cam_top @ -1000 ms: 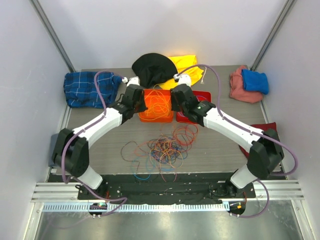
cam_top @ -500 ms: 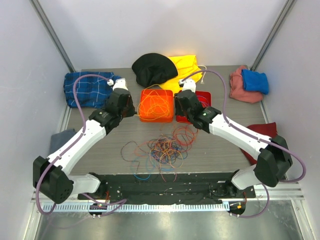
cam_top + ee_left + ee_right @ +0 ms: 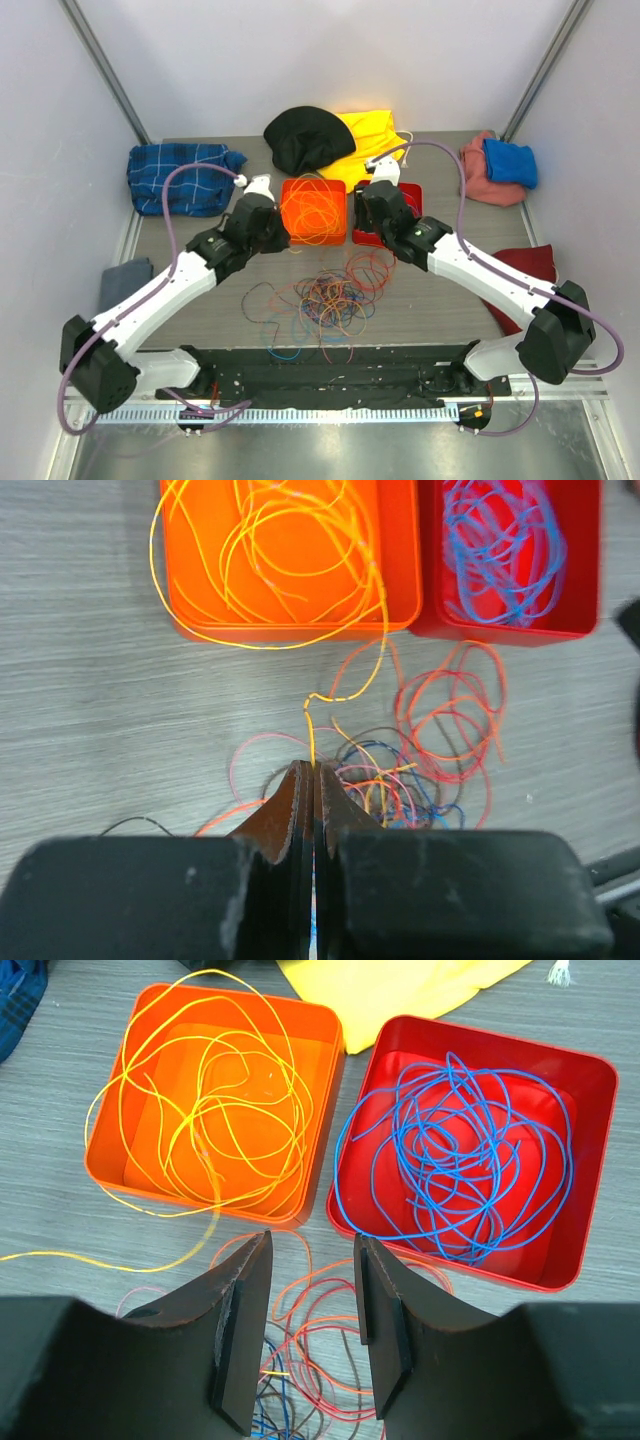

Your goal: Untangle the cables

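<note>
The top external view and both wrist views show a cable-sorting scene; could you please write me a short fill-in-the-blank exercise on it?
1. The orange tray holds cables coloured ____.
2. The red tray beside it holds a cable bundle coloured ____.
3. The left gripper is shut on a single cable coloured ____.
4. The right gripper holds nothing; its fingers stand ____.

Missing words: yellow; blue; yellow; open.
</note>
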`<action>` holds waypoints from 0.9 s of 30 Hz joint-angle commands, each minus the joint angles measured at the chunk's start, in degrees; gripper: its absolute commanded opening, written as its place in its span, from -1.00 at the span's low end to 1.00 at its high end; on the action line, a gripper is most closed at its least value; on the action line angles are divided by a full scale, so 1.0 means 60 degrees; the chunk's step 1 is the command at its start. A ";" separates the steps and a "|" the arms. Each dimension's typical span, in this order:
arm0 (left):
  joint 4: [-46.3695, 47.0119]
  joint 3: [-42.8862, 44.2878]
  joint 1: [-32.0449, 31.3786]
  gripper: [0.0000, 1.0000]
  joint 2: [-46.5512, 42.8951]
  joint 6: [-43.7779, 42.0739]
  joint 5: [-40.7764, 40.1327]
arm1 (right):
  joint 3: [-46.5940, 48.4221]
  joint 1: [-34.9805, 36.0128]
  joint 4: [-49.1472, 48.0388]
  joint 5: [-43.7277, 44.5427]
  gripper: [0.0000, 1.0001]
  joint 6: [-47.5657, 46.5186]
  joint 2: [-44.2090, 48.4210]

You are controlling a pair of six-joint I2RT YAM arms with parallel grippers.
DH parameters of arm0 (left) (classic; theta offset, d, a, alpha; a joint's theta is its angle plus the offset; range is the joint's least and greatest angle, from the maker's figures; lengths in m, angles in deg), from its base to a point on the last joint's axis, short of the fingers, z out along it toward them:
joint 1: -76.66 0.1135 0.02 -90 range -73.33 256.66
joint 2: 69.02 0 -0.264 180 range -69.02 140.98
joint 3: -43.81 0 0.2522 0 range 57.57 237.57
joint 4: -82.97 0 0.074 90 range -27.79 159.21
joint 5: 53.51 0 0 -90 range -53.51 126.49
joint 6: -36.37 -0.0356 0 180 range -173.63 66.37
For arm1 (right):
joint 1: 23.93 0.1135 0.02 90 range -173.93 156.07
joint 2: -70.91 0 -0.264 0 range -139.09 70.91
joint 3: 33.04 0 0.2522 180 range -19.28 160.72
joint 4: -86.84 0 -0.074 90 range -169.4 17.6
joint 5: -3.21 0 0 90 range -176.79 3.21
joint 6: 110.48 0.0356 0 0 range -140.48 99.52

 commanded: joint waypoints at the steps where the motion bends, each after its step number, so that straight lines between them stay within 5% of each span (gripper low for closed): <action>1: 0.0647 0.0599 -0.0012 -1.00 0.1084 -0.0051 -0.0223 | -0.0172 0.0057 -0.0442 0.0047 -0.09 0.0195 0.0419; 8: 0.0546 0.3774 0.0543 -1.00 0.4392 -0.0580 -0.0517 | -0.0508 0.0057 -0.0456 -0.0070 -0.09 0.0238 0.0755; 18: -0.0332 0.7280 0.1218 -1.00 0.7252 -0.0990 -0.0781 | -0.1095 0.0057 -0.0588 -0.0173 -0.09 0.0180 0.1210; 24: -0.0260 0.6406 0.1248 -1.00 0.7607 -0.0801 -0.0547 | -0.1344 0.0057 -0.0720 -0.0275 -0.09 0.0194 0.1313; 27: 0.0485 0.4841 0.1189 -1.00 0.6890 -0.0625 -0.0751 | -0.1475 0.0057 -0.0808 -0.0348 -0.08 0.0224 0.1328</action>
